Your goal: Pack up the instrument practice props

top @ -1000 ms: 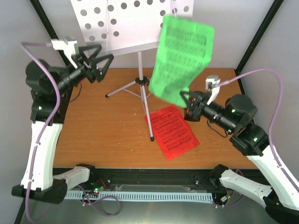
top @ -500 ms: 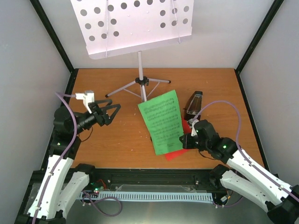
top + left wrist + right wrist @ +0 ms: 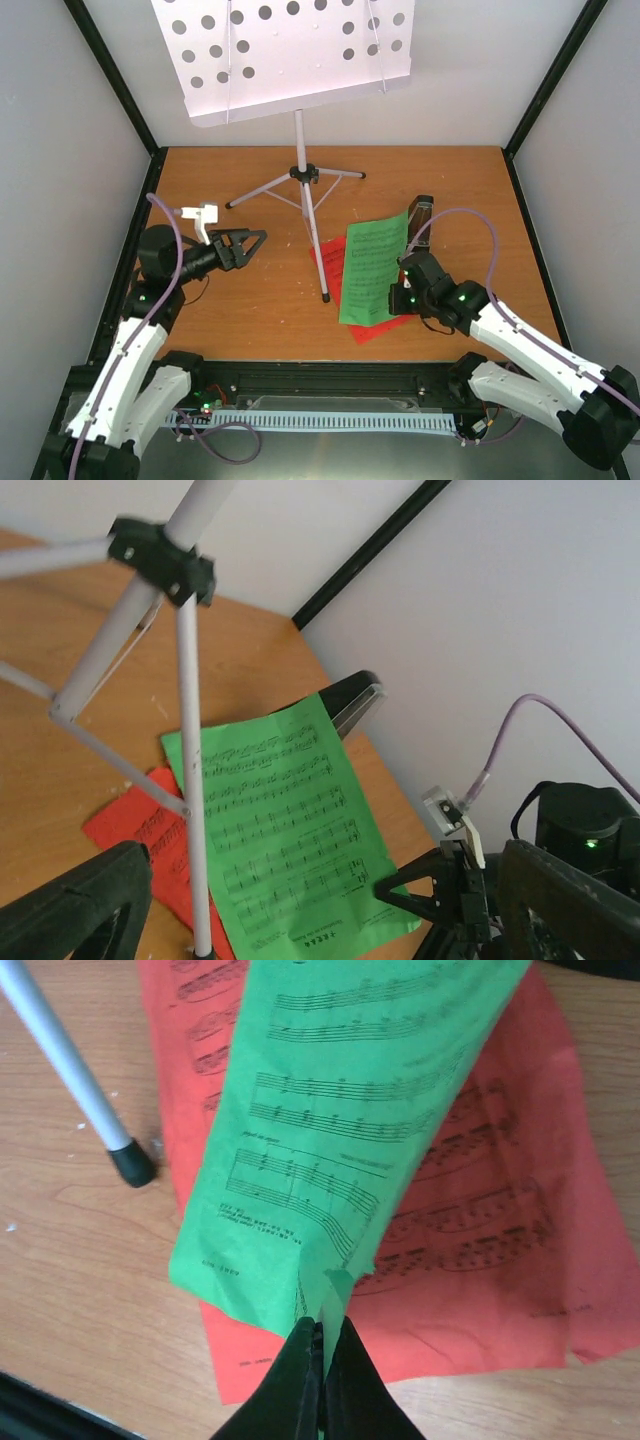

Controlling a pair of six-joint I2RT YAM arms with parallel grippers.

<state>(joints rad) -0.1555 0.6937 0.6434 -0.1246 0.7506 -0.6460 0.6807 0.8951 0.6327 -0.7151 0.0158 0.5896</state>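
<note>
The right gripper (image 3: 398,297), clenched on the green sheet (image 3: 372,268), has lowered it over the red sheet (image 3: 328,262), five o'clock from the stand (image 3: 303,173). Stacking looks nearly done. The left gripper (image 3: 248,243) is released and empty.

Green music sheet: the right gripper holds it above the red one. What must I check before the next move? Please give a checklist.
1. Right gripper shut on the edge of the green sheet: ok.
2. Green sheet over the red sheet: ok.
3. Green sheet lying flat: not ok, it curves upward.
4. Stand leg apart from the green sheet: ok.
5. Green sheet apart from the metronome: cannot tell.
6. Left gripper open, away from both sheets: ok.
</note>
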